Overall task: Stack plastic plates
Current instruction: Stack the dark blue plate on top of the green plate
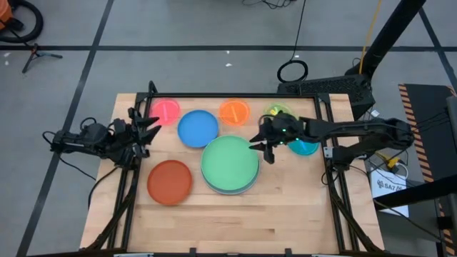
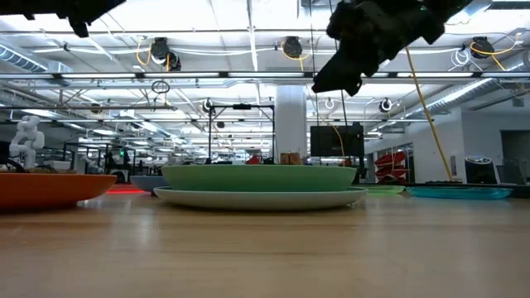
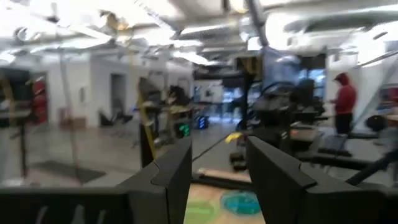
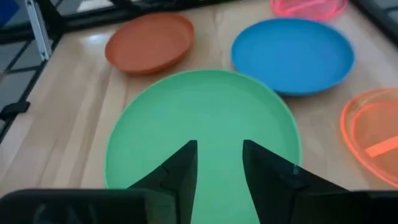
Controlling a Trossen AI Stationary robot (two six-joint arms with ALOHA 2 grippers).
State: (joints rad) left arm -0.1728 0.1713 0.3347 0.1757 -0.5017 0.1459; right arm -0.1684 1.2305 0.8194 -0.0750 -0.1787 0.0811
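A large green plate [image 1: 230, 163] lies on a light blue plate [image 2: 261, 199] near the table's middle. Around them, each flat on the wood, lie a blue plate [image 1: 198, 128], a red-orange plate [image 1: 170, 180], a pink plate [image 1: 166, 111], an orange plate [image 1: 234, 112], a lime plate [image 1: 278, 113] and a teal plate [image 1: 305, 147]. My right gripper [image 1: 263, 145] moves, part open, above the green plate's right rim, with its fingers [image 4: 186, 163] over the green plate [image 4: 199, 124]. My left gripper [image 1: 151, 127] moves, part open, at the table's left edge, beside the pink plate.
A black frame [image 1: 214, 95] runs along the table's far edge and down both sides. Bare wood [image 1: 235, 221] spans the near part of the table. In the left wrist view a person in a red top [image 3: 345, 102] stands in the room beyond the table.
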